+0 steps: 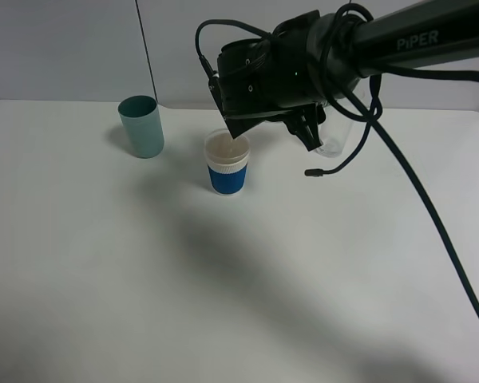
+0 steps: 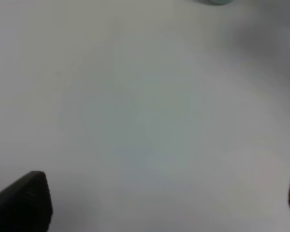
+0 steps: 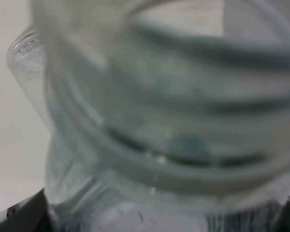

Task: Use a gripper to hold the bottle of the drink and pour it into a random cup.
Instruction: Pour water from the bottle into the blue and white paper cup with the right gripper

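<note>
My right gripper (image 1: 275, 126) reaches in from the right and hangs just above and behind the blue-and-white cup (image 1: 227, 166), whose inside looks tan. In the exterior view the black claw hides the bottle. The right wrist view is filled by the clear bottle (image 3: 164, 145) with its greenish band, blurred and very close. Its open neck (image 3: 25, 50) points toward the camera, and the right gripper (image 3: 154, 220) is shut on its body. My left gripper (image 2: 159, 203) is open and empty over bare table. It is out of the exterior view.
A teal cup (image 1: 141, 126) stands at the back left of the white table (image 1: 144, 271). A tall clear glass (image 1: 335, 136) stands behind the right gripper. A black cable (image 1: 431, 215) hangs from the right arm over the table's right side.
</note>
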`<act>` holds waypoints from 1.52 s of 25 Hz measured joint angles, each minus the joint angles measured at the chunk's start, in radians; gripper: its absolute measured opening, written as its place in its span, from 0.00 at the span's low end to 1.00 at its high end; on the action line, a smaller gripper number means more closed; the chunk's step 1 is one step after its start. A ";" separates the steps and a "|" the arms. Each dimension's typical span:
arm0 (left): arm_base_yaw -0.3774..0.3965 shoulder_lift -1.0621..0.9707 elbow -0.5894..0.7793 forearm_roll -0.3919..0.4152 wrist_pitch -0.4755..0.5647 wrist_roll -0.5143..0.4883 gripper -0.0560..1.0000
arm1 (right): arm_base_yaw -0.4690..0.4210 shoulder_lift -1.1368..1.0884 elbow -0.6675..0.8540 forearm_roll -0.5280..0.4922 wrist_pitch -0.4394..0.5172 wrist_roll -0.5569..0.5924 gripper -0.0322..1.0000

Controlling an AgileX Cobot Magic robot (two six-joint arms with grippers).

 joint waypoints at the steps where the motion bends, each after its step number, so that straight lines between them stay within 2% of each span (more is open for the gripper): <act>1: 0.000 0.000 0.000 0.000 0.000 0.000 0.99 | 0.000 0.000 0.000 0.000 0.000 0.001 0.60; 38: 0.000 0.000 0.000 0.000 0.000 0.000 0.99 | 0.012 0.000 -0.001 -0.045 0.010 -0.031 0.60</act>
